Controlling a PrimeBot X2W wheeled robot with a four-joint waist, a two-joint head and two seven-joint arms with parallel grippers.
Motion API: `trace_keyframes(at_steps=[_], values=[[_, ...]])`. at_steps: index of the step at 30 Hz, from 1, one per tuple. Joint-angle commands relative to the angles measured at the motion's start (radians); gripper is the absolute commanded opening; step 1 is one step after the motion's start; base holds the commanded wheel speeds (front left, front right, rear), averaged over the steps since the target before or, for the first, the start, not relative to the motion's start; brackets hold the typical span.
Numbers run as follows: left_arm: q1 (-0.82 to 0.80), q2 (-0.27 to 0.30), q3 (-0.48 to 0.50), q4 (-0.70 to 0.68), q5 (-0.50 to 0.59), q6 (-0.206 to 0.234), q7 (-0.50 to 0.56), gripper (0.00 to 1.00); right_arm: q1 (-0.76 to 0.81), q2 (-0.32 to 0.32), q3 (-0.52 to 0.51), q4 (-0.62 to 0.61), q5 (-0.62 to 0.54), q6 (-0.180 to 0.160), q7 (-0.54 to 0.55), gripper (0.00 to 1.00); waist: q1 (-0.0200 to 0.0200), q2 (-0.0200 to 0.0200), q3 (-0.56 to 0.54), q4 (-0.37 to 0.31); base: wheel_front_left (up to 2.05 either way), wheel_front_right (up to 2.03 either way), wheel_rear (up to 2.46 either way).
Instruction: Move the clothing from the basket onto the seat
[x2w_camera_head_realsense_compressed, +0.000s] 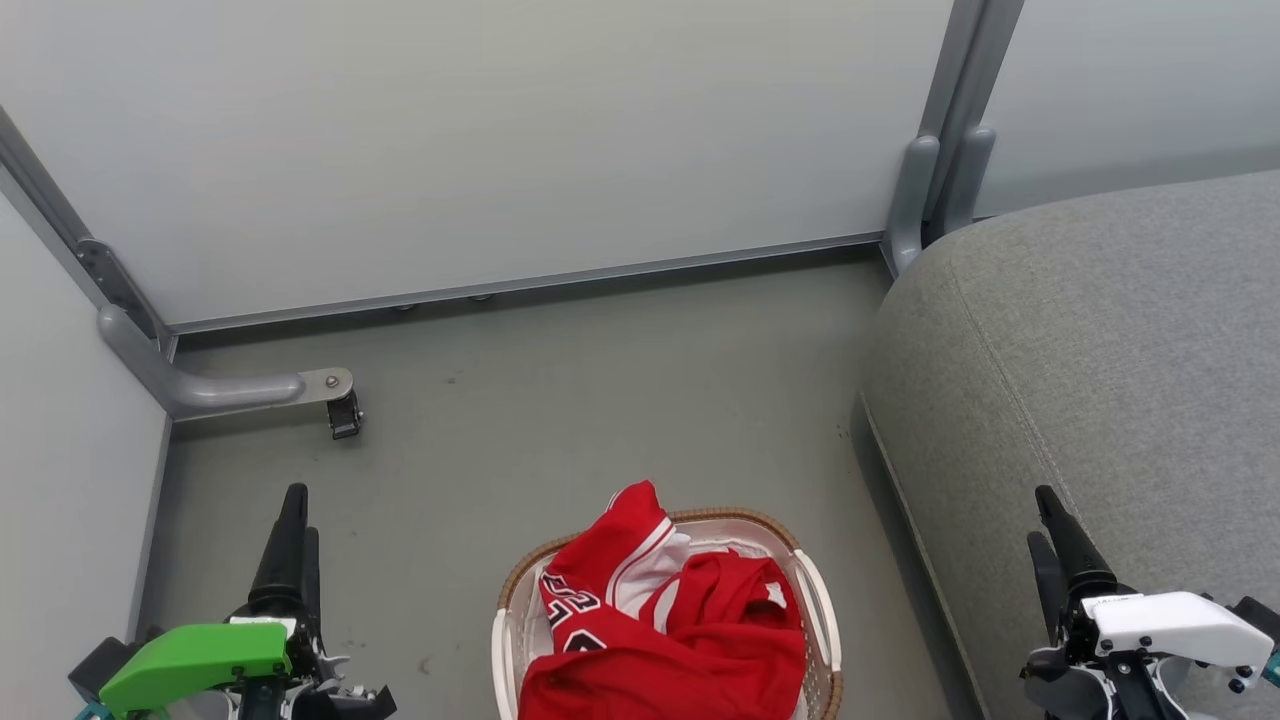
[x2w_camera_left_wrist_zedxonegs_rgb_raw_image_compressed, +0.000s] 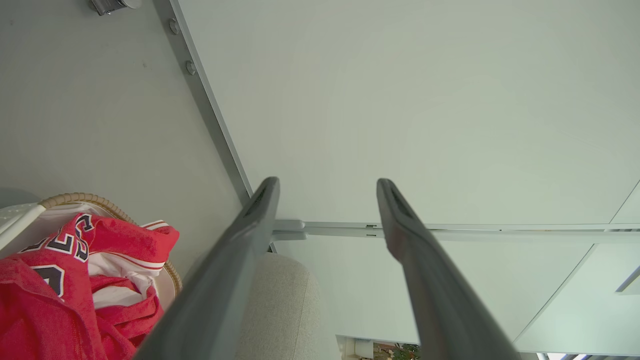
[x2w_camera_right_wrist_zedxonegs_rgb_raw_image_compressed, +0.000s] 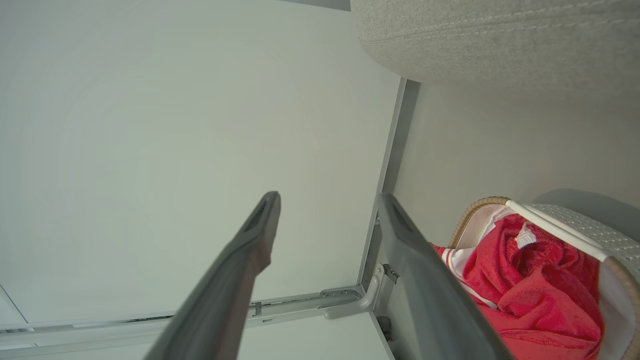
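So, biggest thing first: the seat (x2w_camera_head_realsense_compressed: 1100, 350) takes up the right side of the head view, a grey cushion with a rounded edge and a stitched seam running down it. No garment lies on the part that shows. Grey floor (x2w_camera_head_realsense_compressed: 600, 380) sits in front of it, with pale wall panels (x2w_camera_head_realsense_compressed: 500, 130) behind.

Next, the basket (x2w_camera_head_realsense_compressed: 818, 600) stands on the floor low in the middle, just left of the seat's edge and between the two arms. The clothing (x2w_camera_head_realsense_compressed: 690, 650) is piled in it and bulges over the rim. The jersey (x2w_camera_head_realsense_compressed: 585, 600) with the lettering is on the left, a flap poking up past the rim, and the plain red piece (x2w_camera_head_realsense_compressed: 745, 600) is bunched on the right.

Then the left gripper (x2w_camera_left_wrist_zedxonegs_rgb_raw_image_compressed: 327, 181) — fingers spread wide, nothing between them, parked off to the basket's left and apart from it. Same deal for the right gripper (x2w_camera_right_wrist_zedxonegs_rgb_raw_image_compressed: 328, 195), wide and bare, over by the seat's edge on the basket's right. Neither one touches cloth.

My read: the task is basically at zero. Both garments need lifting out and carrying across to the cushion, and the jersey looks like the easiest first grab since that flap sticks up — just my guess though.
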Motion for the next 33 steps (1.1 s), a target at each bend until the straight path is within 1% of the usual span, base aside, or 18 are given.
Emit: trace_keyframes(at_steps=[1, 7, 13, 23, 29, 33], values=[[-0.007, 0.005, -0.005, -0.022, 0.021, -0.003, -0.01, 1.0, -0.023, -0.009, -0.004, -0.016, -0.029, 0.0, -0.012, 1.0, 0.0, 0.0004, 0.0, 0.001, 0.0, 0.0, 0.0], [-0.006, 0.006, -0.012, -0.045, 0.086, -0.003, -0.035, 1.0, -0.027, -0.011, -0.014, -0.035, -0.115, 0.0, -0.038, 1.0, 0.0, 0.0006, 0.0, 0.003, 0.0, 0.0, 0.0], [-0.005, 0.007, -0.02, -0.076, 0.183, -0.004, -0.059, 1.0, -0.024, -0.012, -0.004, -0.076, -0.246, 0.0, -0.061, 1.0, 0.0, 0.0007, 0.001, 0.006, 0.0, 0.0, 0.0], [0.004, 0.008, -0.026, -0.114, 0.408, -0.005, -0.095, 1.0, -0.017, -0.013, -0.003, -0.104, -0.438, 0.0, -0.097, 1.0, 0.0, 0.001, 0.002, 0.01, 0.0, 0.0, 0.0], [0.013, 0.009, -0.028, -0.121, 0.521, -0.005, -0.115, 1.0, -0.016, -0.014, 0.008, -0.121, -0.566, 0.0, -0.117, 1.0, 0.0, 0.0012, 0.004, 0.013, 0.0, 0.0, 0.0], [0.017, 0.009, -0.038, -0.118, 0.621, 0.001, -0.129, 1.0, -0.012, -0.015, 0.012, -0.118, -0.641, 0.0, -0.131, 1.0, 0.0, 0.0013, 0.005, 0.014, 0.0, 0.0, 0.0]])
